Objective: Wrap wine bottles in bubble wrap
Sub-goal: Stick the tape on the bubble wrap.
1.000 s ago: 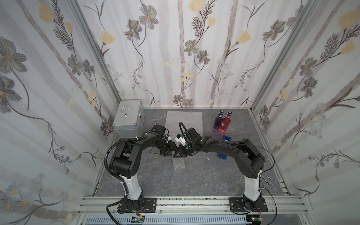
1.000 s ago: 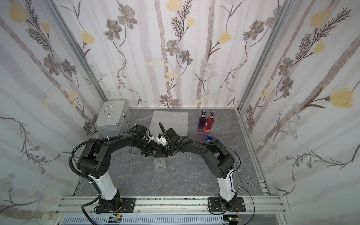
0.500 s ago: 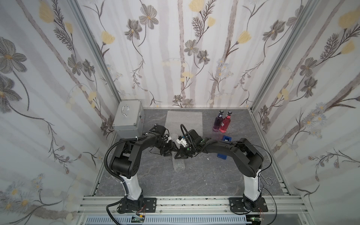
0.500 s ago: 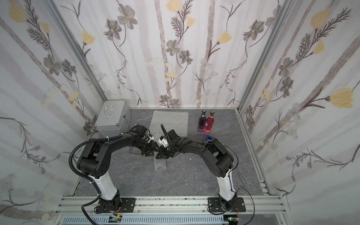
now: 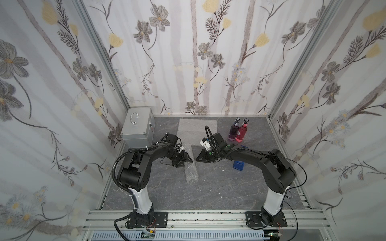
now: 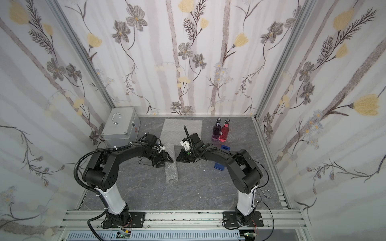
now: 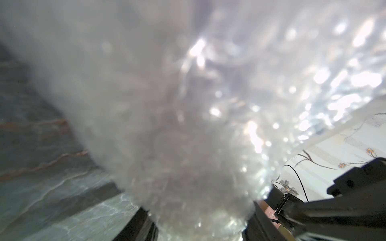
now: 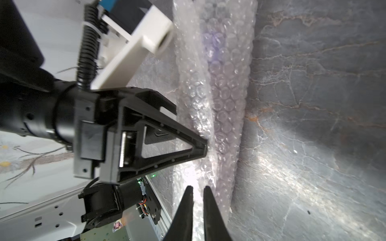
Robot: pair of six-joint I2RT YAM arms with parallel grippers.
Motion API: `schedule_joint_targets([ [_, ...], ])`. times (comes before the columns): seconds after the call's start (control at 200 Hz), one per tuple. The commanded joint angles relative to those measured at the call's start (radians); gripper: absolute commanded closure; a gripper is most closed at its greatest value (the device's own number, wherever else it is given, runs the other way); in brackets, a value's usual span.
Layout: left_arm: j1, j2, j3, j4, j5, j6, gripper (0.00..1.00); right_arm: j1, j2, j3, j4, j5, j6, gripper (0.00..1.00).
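Grey tabletop (image 5: 219, 187): bubble wrap roll (image 5: 191, 171) lies horiz., axis front-to-back.

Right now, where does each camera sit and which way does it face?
Top views: high over the arm bases, looking down toward the back wall; both arms whole, left tool and right tool at the bubble wrap roll.
Left wrist: on the left arm, looking along its fingers into the blurred roll between them.
Right wrist: on the right arm, facing the roll and the left tool; its own shut fingers show.
Shared: every view shows the roll; only top views show the standing bottles.
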Motion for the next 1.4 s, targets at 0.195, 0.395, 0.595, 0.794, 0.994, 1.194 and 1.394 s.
schedule_joint_targets([
  [0.195,-0.005,0.010,-0.007,-0.042,-0.132,-0.008,0.43,0.018,0.109,0.028,0.053,-0.012,0.005,1.00],
  [0.395,-0.006,0.013,-0.005,-0.042,-0.132,-0.008,0.43,0.040,0.148,0.022,0.083,-0.015,0.031,1.00],
  [0.595,-0.005,0.015,-0.003,-0.042,-0.130,-0.007,0.43,0.072,0.153,0.043,0.105,-0.014,0.076,1.00],
  [0.794,-0.007,0.016,-0.003,-0.043,-0.130,-0.008,0.43,0.121,0.170,0.067,0.124,-0.003,0.134,1.00],
  [0.994,-0.005,-0.005,0.012,-0.064,-0.154,0.025,0.39,0.125,0.168,0.102,0.080,0.012,0.120,1.00],
  [1.194,-0.006,-0.124,0.023,-0.111,-0.213,0.090,0.19,0.029,0.009,-0.025,0.048,0.090,0.090,0.98],
  [1.394,-0.005,-0.208,0.053,-0.153,-0.239,0.151,0.00,0.009,-0.031,-0.009,0.034,0.109,0.080,0.74],
])
